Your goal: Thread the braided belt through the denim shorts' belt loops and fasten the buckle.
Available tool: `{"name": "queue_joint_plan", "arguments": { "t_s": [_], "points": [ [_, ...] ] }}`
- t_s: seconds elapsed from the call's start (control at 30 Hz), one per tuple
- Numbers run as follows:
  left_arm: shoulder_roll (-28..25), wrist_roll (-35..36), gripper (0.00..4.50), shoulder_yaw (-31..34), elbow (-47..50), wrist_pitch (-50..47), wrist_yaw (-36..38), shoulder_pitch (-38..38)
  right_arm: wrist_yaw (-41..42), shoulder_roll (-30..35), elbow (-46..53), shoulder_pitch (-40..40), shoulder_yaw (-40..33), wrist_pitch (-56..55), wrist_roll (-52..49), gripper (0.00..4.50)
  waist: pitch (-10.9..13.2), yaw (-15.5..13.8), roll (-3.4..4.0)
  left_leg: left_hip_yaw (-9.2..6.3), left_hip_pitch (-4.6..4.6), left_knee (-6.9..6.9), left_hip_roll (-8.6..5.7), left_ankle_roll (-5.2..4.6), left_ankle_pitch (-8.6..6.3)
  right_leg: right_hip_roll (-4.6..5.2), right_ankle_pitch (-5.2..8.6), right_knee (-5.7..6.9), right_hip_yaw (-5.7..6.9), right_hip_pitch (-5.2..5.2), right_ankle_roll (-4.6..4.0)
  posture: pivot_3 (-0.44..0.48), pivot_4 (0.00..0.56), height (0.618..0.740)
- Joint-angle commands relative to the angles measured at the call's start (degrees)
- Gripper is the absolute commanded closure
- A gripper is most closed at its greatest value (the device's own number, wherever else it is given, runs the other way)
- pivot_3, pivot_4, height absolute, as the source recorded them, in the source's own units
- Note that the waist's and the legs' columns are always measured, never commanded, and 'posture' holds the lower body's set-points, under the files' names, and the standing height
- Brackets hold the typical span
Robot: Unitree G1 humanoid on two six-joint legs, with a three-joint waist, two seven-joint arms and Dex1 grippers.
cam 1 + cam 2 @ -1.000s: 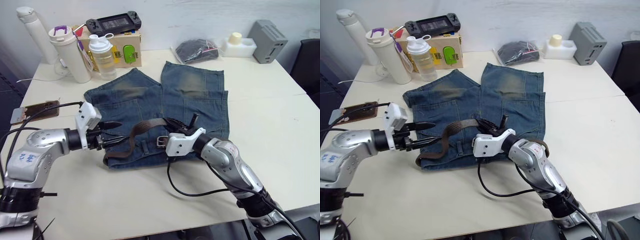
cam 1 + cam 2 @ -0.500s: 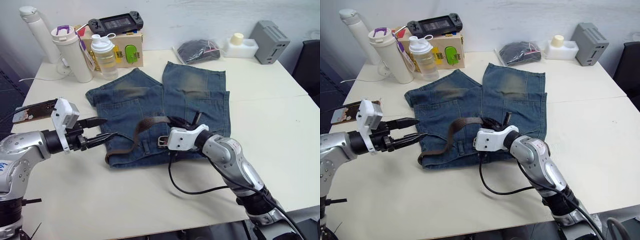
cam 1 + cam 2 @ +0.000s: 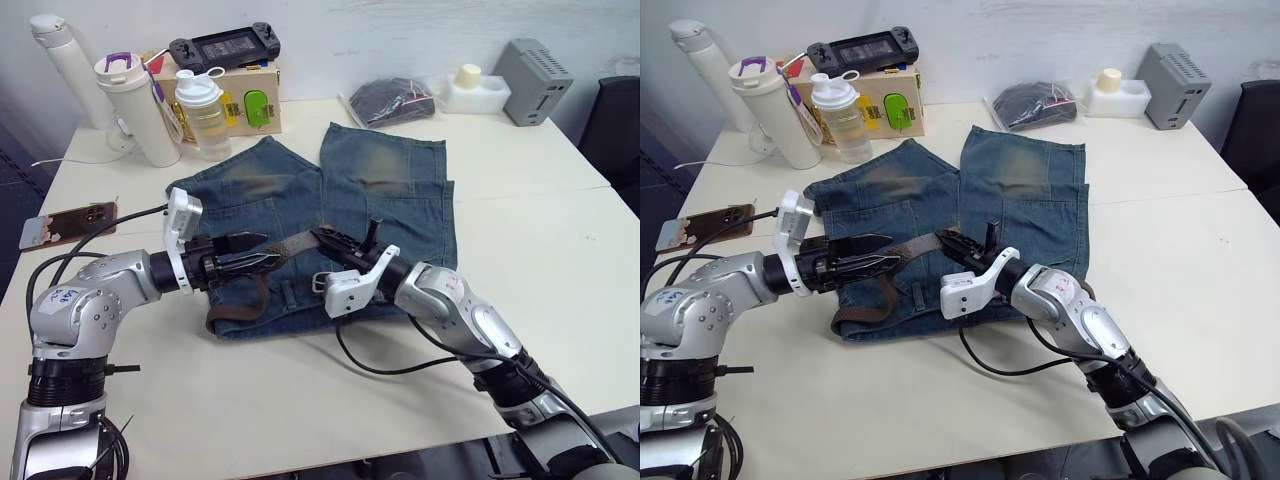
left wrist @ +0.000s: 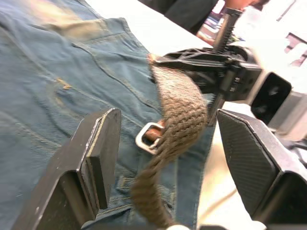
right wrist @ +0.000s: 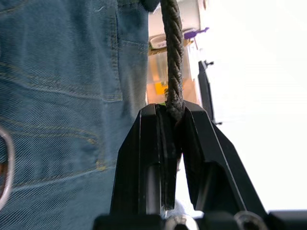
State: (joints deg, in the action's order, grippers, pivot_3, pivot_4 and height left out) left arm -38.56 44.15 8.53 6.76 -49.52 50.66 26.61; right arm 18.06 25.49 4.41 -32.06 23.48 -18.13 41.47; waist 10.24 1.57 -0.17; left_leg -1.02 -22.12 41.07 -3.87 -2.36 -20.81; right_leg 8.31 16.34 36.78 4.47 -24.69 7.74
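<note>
The denim shorts [image 3: 380, 190] lie flat on the table, waistband toward me, with a belt loop [image 3: 290, 292] on it. The braided belt [image 3: 262, 290] arches up off the waistband, and its other end trails to the shorts' near left corner. My right gripper [image 3: 322, 237] is shut on the raised strap [image 5: 172, 57], holding it above the denim. My left gripper [image 3: 260, 252] is open, with one finger on each side of the hanging strap [image 4: 180, 110] and neither touching it. The silver buckle [image 4: 146, 137] rests on the denim in front of the strap.
At the back left stand a white bottle [image 3: 140, 110], a shaker [image 3: 203, 110] and a box [image 3: 245, 100] with a game console [image 3: 225, 47] on it. A phone [image 3: 65, 222] lies left. A bagged dark bundle [image 3: 390, 100] and a grey device [image 3: 535, 68] sit at the back right.
My left gripper has moved right from the table's left side and now straddles the strap. My right gripper has kept the belt end at about the same height, still shut on it.
</note>
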Motion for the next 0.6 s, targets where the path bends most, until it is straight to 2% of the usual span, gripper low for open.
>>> {"name": "queue_joint_plan", "arguments": {
  "t_s": [0.03,0.07,0.1,0.13,0.23,0.27,0.3,0.33,0.43,0.47,0.53,0.6],
  "points": [
    [0.5,-0.8,1.02,-1.3,-0.8,0.4,0.7,0.9,-1.1,-1.0,1.7,-0.6,-0.6,-0.8,-0.2,4.49,0.0,0.0,0.0,0.0,0.0,0.0,0.0,0.0,0.0,0.0,0.0,0.0,0.0,0.0,0.0,0.0,0.15,0.682],
    [0.2,-1.6,1.02,-2.1,-0.7,0.9,1.0,0.8,-1.1,-1.2,1.9,-0.5,-0.7,-0.7,-0.2,4.49,0.0,0.0,0.0,0.0,0.0,0.0,0.0,0.0,0.0,0.0,0.0,0.0,0.0,0.0,0.0,0.0,0.15,0.682],
    [-0.1,-2.2,1.55,-2.7,-0.6,1.3,1.3,0.7,-1.0,-1.3,2.0,-0.4,-0.8,-0.6,-0.2,4.49,0.0,0.0,0.0,0.0,-0.01,0.01,0.0,0.0,0.0,0.0,0.0,0.0,0.0,0.0,0.0,0.0,0.15,0.682],
    [-0.2,-2.9,1.82,-3.1,-0.8,1.5,1.2,0.7,-0.9,-1.4,2.2,-0.3,-0.9,-0.5,-0.2,4.49,0.0,0.0,0.0,0.0,-0.01,0.0,-0.01,0.0,0.0,0.0,0.0,0.0,0.0,0.0,0.0,0.0,0.15,0.682],
    [0.0,-4.0,3.13,-3.5,-1.6,1.9,1.0,1.0,-0.8,-1.6,2.5,-0.1,-1.1,-0.4,-0.1,4.49,0.0,0.0,0.0,0.0,-0.01,0.01,0.0,0.0,0.0,0.0,0.0,0.0,-0.01,0.0,0.0,0.0,0.15,0.682],
    [0.5,-3.7,3.61,-2.8,-2.3,1.8,0.7,1.6,-0.6,-1.5,2.7,0.1,-1.1,-0.3,-0.2,3.99,0.0,0.0,0.0,0.0,-0.01,0.01,-0.01,0.0,0.0,0.0,0.0,0.0,-0.01,0.0,0.0,0.0,0.15,0.682],
    [0.8,-3.4,3.88,-2.3,-2.7,1.6,0.5,1.9,-0.6,-1.4,2.9,0.3,-1.1,-0.3,-0.2,3.49,0.0,0.0,0.0,0.0,-0.01,0.01,-0.01,0.0,0.0,0.0,0.0,0.0,-0.01,0.0,0.0,0.0,0.15,0.682],
    [1.0,-3.1,4.43,-1.9,-3.0,1.4,0.4,2.4,-0.4,-1.4,3.1,0.6,-1.2,-0.1,-0.3,3.12,0.0,0.0,0.0,0.0,-0.01,0.01,0.0,0.0,0.0,0.0,0.0,0.0,-0.01,0.0,0.0,0.0,0.15,0.682],
    [0.9,-4.0,4.5,-2.2,-3.3,2.0,0.2,2.8,-0.2,-1.7,3.3,1.0,-1.4,0.5,-0.5,1.64,0.0,0.0,0.0,-0.01,-0.01,0.01,0.0,0.0,0.0,0.0,0.0,0.01,-0.01,0.0,0.0,0.0,0.15,0.682],
    [0.9,-4.3,4.5,-2.3,-3.3,2.1,0.2,2.8,-0.1,-1.7,3.3,1.1,-1.5,0.7,-0.5,1.32,0.0,0.0,0.0,-0.01,-0.01,0.01,-0.01,0.0,0.0,0.01,0.0,0.01,-0.01,0.0,0.0,0.0,0.15,0.682],
    [0.8,-4.9,4.5,-2.2,-2.9,2.7,-0.4,2.7,0.5,-2.0,3.4,1.3,-1.7,1.7,-1.1,0.19,0.0,0.0,0.0,-0.01,-0.01,0.02,-0.01,0.0,0.0,0.01,0.0,0.01,-0.01,0.0,0.0,0.0,0.15,0.682],
    [0.4,-9.1,4.5,-3.4,-1.4,7.3,-1.8,2.2,2.1,-2.7,4.1,2.5,-3.0,4.5,-3.8,0.03,0.0,0.0,0.0,-0.01,-0.01,0.02,0.0,0.0,0.0,0.01,0.0,0.01,-0.01,0.0,0.0,0.0,0.15,0.682]
  ]
}}
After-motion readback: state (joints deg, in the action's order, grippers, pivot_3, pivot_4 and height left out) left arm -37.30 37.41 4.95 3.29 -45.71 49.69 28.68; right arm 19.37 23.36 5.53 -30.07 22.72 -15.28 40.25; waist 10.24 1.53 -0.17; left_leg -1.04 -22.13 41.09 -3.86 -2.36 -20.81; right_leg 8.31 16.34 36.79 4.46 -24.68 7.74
